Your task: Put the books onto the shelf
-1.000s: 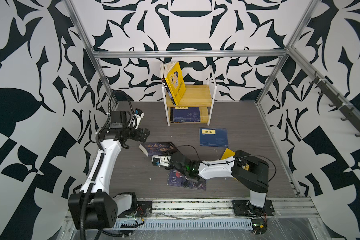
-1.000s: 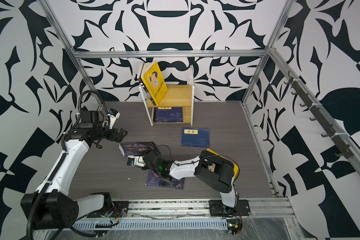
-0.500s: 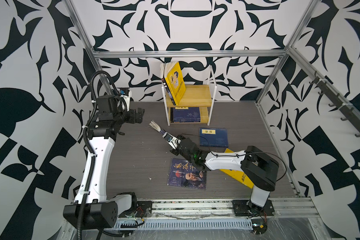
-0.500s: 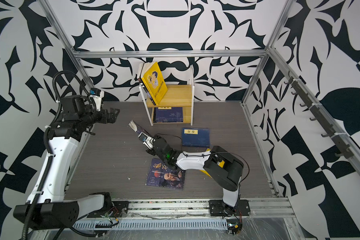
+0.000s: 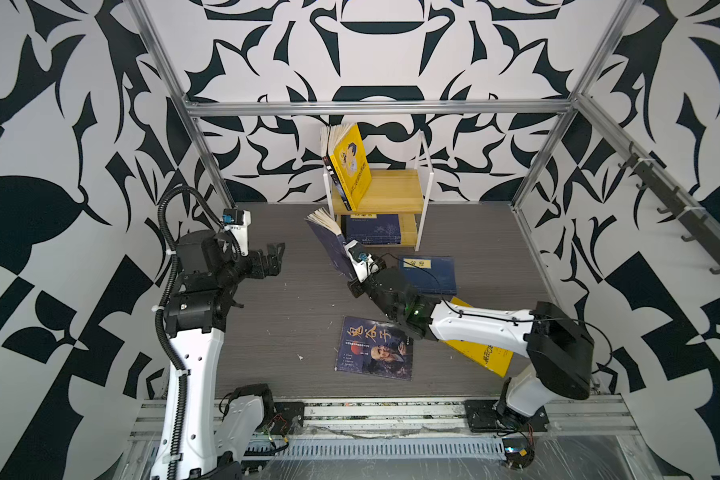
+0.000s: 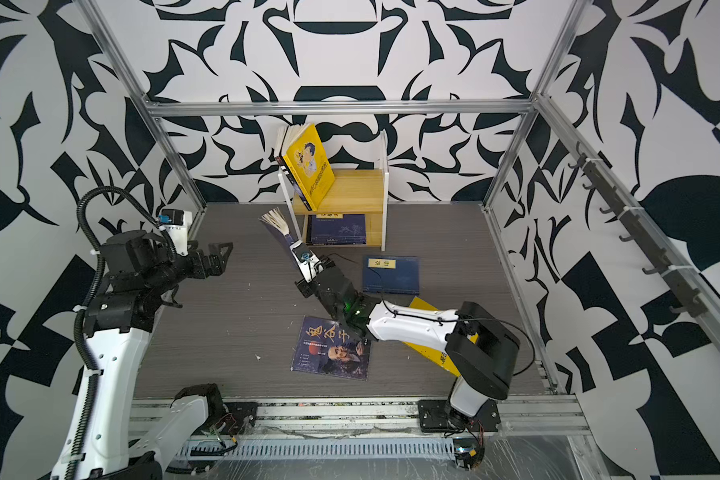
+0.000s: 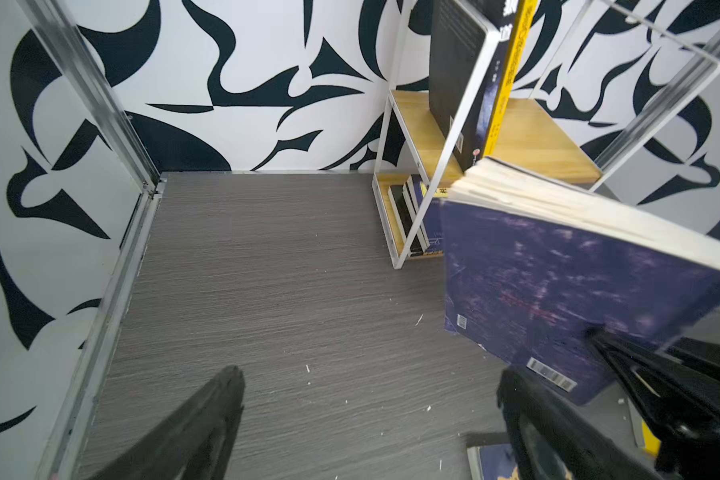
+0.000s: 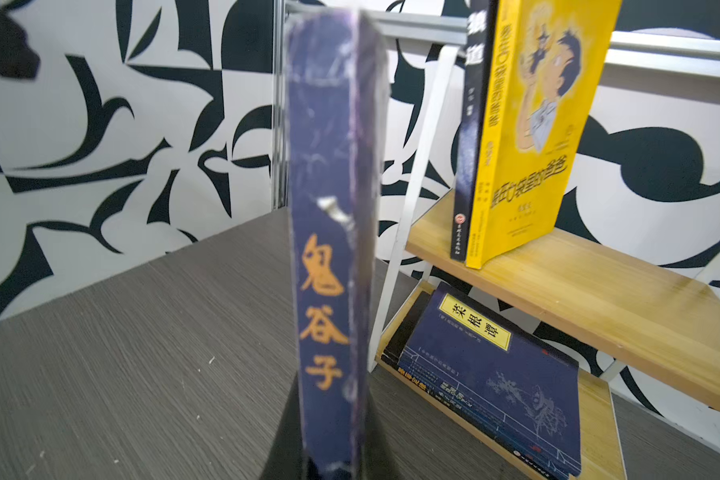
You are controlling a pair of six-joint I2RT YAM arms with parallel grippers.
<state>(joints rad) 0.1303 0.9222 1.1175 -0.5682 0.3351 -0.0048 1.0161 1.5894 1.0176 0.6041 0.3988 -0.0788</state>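
We find both arms built alike: glossy white shells on the long links, matte black housings at the joints. Along the left arm runs a black corrugated hose, bound with white zip ties; small dark screw holes dot its shell. The right arm carries a thin black cable and a green light. Each wrist bears a white camera block with a blue tag. The left gripper has black, tapered jaws.

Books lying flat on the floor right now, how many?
3: a portrait-cover book near the front, a navy book near the shelf, and a yellow book partly hidden under the right arm. Others may be hidden.
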